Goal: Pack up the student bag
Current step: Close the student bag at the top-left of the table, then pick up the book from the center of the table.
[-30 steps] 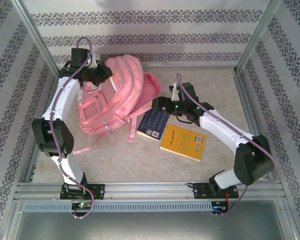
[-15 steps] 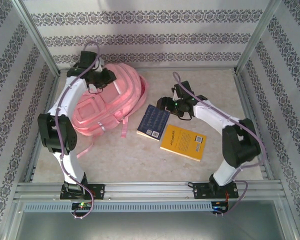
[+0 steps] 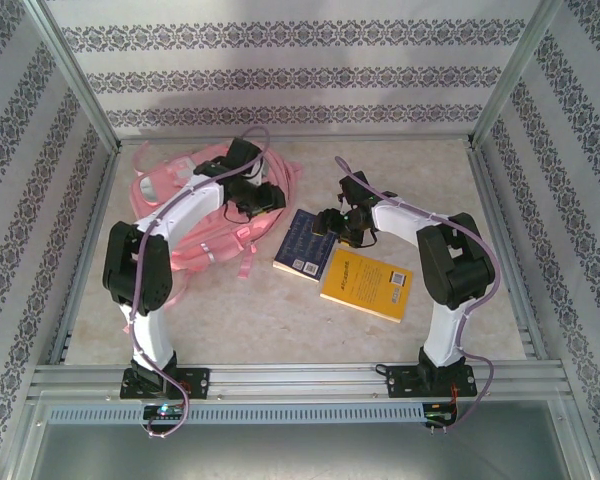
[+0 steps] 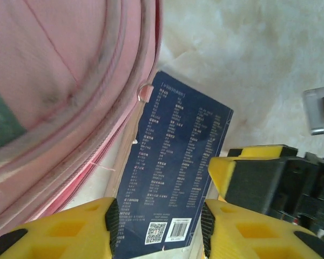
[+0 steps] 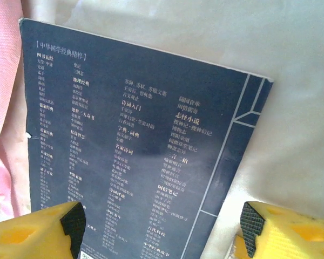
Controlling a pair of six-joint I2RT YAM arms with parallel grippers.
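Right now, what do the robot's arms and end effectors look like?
The left arm and right arm are curved white shells linked by chunky black joints, each trailed by a lilac cable. The left end effector and right end effector have blocky yellow fingers with ribbed black inner pads.

We hold both arms bent inward: our left gripper (image 3: 268,196) jaws apart, right gripper (image 3: 324,222) just beside, jaws wide.
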